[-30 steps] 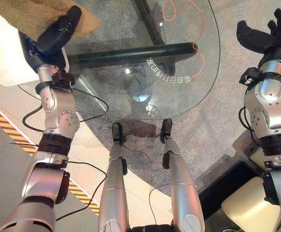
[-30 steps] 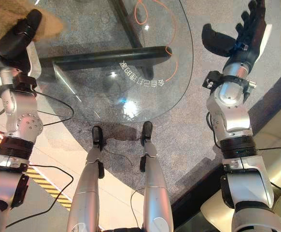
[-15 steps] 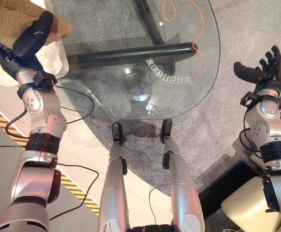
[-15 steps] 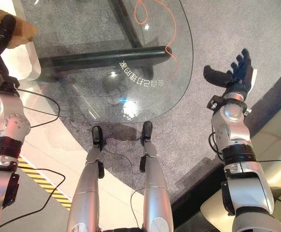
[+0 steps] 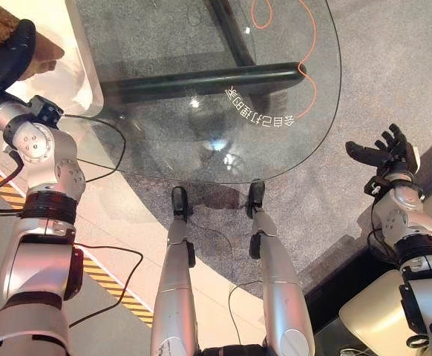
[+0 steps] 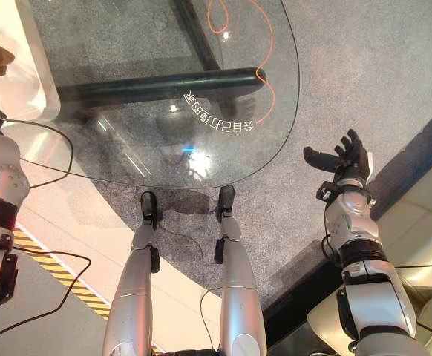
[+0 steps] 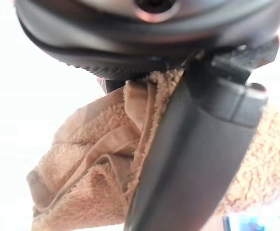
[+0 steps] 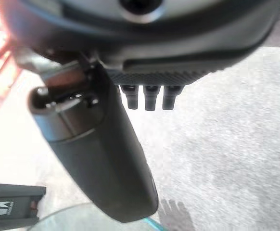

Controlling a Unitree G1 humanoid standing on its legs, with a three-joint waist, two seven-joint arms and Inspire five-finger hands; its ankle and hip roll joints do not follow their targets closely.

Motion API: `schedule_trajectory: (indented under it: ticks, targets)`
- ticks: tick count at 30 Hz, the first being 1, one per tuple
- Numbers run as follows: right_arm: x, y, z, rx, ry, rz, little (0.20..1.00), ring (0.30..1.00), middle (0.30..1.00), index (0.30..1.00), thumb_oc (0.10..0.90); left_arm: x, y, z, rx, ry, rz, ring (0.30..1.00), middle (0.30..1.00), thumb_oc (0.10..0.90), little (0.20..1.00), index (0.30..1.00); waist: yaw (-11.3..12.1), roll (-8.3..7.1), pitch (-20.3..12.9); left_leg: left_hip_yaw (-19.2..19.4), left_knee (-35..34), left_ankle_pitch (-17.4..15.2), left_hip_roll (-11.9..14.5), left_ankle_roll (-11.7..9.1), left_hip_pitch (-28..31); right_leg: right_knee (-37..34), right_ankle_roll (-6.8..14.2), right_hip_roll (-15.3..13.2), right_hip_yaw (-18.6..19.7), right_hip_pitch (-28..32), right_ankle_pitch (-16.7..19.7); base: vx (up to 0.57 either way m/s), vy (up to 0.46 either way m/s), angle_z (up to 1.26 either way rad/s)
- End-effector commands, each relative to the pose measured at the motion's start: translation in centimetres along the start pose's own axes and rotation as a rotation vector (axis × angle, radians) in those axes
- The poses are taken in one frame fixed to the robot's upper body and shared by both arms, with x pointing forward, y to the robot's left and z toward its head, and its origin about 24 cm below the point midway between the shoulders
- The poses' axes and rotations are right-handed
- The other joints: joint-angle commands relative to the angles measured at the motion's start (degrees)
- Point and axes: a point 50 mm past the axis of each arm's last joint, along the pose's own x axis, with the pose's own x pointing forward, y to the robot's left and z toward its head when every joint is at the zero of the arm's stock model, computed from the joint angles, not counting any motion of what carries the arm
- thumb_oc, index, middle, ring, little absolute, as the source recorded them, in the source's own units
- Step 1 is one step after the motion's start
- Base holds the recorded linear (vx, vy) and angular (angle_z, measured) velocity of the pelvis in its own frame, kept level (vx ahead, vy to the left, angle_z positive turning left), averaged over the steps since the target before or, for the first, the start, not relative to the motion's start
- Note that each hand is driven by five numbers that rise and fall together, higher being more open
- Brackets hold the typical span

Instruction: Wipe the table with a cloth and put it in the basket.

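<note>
Gripping a tan terry cloth (image 7: 96, 173), the left hand (image 5: 8, 58) has its thumb and fingers curled round the bunched fabric, held above the white basket (image 5: 82, 70) at the glass table's left edge. Off to the right, the right hand (image 5: 385, 152) hangs over grey carpet (image 5: 394, 67) with fingers spread and relaxed, holding nothing. An oval glass table (image 5: 201, 104) rests on a dark tubular frame (image 5: 201, 78), and an orange cable (image 5: 309, 67) shows through the glass. Yellow-and-black hazard tape (image 5: 105, 278) crosses the floor at lower left.
</note>
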Motion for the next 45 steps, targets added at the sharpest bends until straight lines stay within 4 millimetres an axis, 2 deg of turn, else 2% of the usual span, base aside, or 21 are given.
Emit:
schedule_trajectory:
  ticks: [1,10,21,26,41,42,43,45]
  targets:
    - [0.0,-2.3,0.7,0.014,-0.067,-0.040,0.900,0.900,0.900,0.900,0.800,3.7,-0.5,8.1,-0.020,-0.316,0.055,0.300,0.300,0.100,0.200,0.300,0.17,0.52,-1.50,2.53,5.69,-2.92,0.25,1.65,-1.33,5.18,-0.50,-0.13,0.04,1.88,-5.74,0.00,0.000,0.00]
    - [-0.3,-2.6,-1.1,-0.013,-0.012,-0.017,0.900,0.900,0.900,0.900,0.800,4.7,-0.3,8.1,0.287,-0.351,0.106,0.300,0.300,0.100,0.200,0.300,-0.21,0.41,-1.50,2.51,5.93,-3.02,0.42,1.81,-1.92,5.32,-0.62,0.29,0.25,1.28,-5.80,0.00,0.000,0.00]
    - [-0.3,-2.2,-1.3,-0.020,-0.009,-0.006,0.900,0.900,0.900,0.900,0.800,5.4,-0.1,7.7,0.493,-0.318,0.125,0.300,0.300,0.100,0.200,0.300,-0.71,0.11,-1.50,2.75,5.72,-3.07,0.51,1.94,-1.91,4.99,-0.65,0.66,0.44,1.09,-5.56,0.00,0.000,0.00]
    - [-0.2,-2.2,-1.2,-0.024,-0.009,-0.005,0.900,0.900,0.900,0.900,0.800,5.8,0.1,7.7,0.542,-0.296,0.145,0.300,0.300,0.100,0.200,0.300,-0.90,0.11,-1.50,2.75,5.44,-3.02,0.52,1.96,-2.07,4.73,-0.60,0.79,0.56,0.84,-5.44,0.00,0.000,0.00]
    - [-0.3,-1.7,-1.4,-0.021,-0.010,-0.003,0.900,0.900,0.900,0.900,0.800,6.2,0.5,7.7,0.533,-0.255,0.174,0.305,0.305,0.105,0.205,0.305,-1.19,-0.46,-1.50,2.60,5.29,-3.28,0.54,2.05,-2.36,4.13,-0.63,1.13,0.61,0.54,-5.18,0.00,0.000,0.00]
    - [-0.3,-1.6,-1.5,-0.020,-0.008,-0.001,0.900,0.900,0.900,0.900,0.800,6.2,0.5,7.6,0.521,-0.243,0.166,0.622,0.622,0.476,0.576,0.622,-1.19,-0.49,-1.50,2.58,5.29,-3.32,0.47,2.08,-2.38,4.06,-0.62,1.13,0.58,0.55,-5.17,0.00,0.000,0.00]
    - [-0.3,-1.5,-1.5,-0.021,-0.007,0.000,0.900,0.900,0.900,0.900,0.800,6.2,0.4,7.6,0.517,-0.240,0.165,0.900,0.900,0.800,0.900,0.900,-1.22,-0.47,-1.50,2.58,5.29,-3.33,0.48,2.09,-2.43,4.07,-0.62,1.13,0.60,0.46,-5.16,0.00,0.000,0.00]
    - [-0.3,-1.5,-1.4,-0.020,-0.006,0.001,0.900,0.900,0.900,0.900,0.800,6.2,0.4,7.5,0.508,-0.228,0.156,0.900,0.900,0.800,0.900,0.900,-1.18,-0.47,-1.50,2.52,5.39,-3.39,0.45,2.12,-2.60,4.07,-0.66,1.11,0.58,0.36,-5.19,0.00,0.000,0.00]
